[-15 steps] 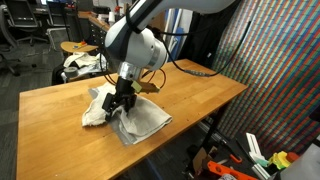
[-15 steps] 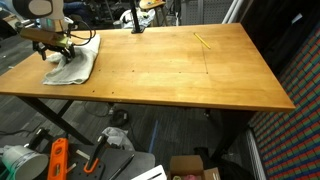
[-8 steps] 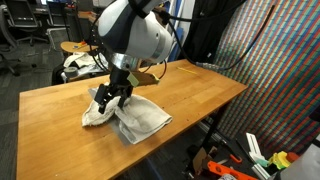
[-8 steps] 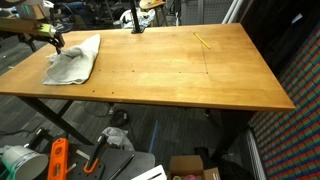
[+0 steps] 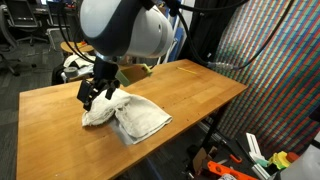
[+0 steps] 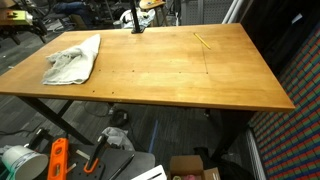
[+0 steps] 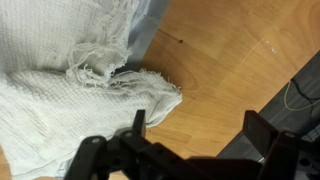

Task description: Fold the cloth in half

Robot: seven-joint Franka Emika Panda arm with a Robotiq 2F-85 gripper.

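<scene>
In an exterior view the cloth (image 5: 130, 117) lies rumpled near one end of the surface (image 5: 205, 88). Its long axis runs from a bunched end to a flatter one by the edge. The hand (image 5: 97, 96) hangs well above the table, beside the cloth, jaws wide apart and holding nothing. In the wrist view the fabric lies to one side of the jaws, with bare wood opposite, so a grasp likely means shifting toward the frayed corner.

A lab workshop, shown by the wooden workbench (image 6: 180, 70), office chairs (image 5: 18, 30) and scattered tools (image 6: 57, 160).
</scene>
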